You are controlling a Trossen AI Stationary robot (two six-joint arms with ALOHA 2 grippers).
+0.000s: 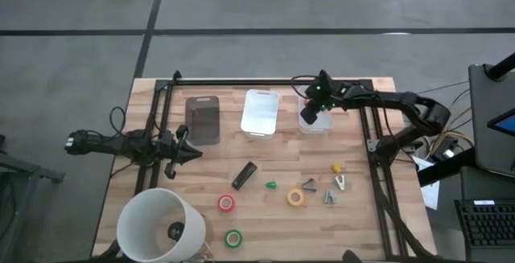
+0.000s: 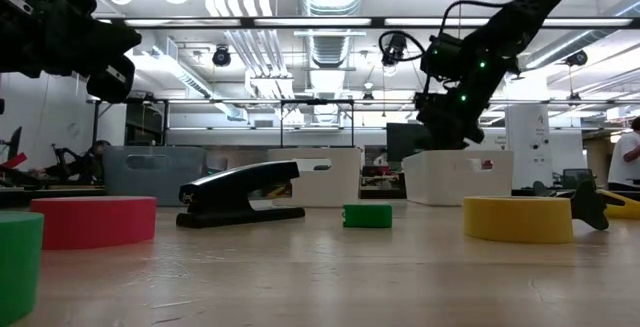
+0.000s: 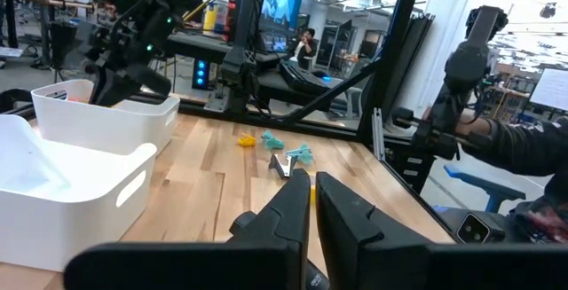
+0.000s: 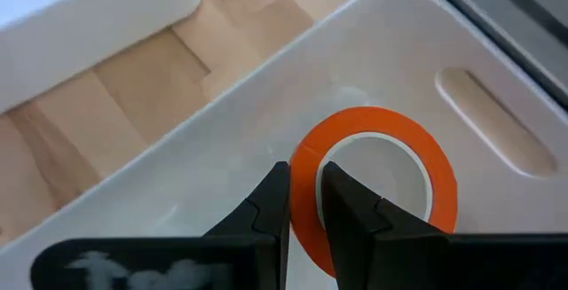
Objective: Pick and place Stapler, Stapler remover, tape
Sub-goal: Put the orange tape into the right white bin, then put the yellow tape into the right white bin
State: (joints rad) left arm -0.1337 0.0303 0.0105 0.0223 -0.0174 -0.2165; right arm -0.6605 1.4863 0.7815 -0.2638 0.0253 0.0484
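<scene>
Holding an orange tape roll (image 4: 377, 179) in the right claw (image 4: 304, 188), pinched on its rim over the far-right white bin (image 4: 497, 104). I'm judging the stapler (image 1: 244, 175) and other rolls remain mid-surface; left claw (image 3: 312, 203) closed, waiting left.

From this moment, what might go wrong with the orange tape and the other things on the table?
1. The right hand pinches only the thin wall of the orange tape roll over the white bin. The roll may twist or slip out of this narrow grip.
2. The roll hangs near the bin's wall, so on release it may land on edge and roll.
3. The black stapler and the red tape lie close together, so a later grasp may push one of them.
</scene>
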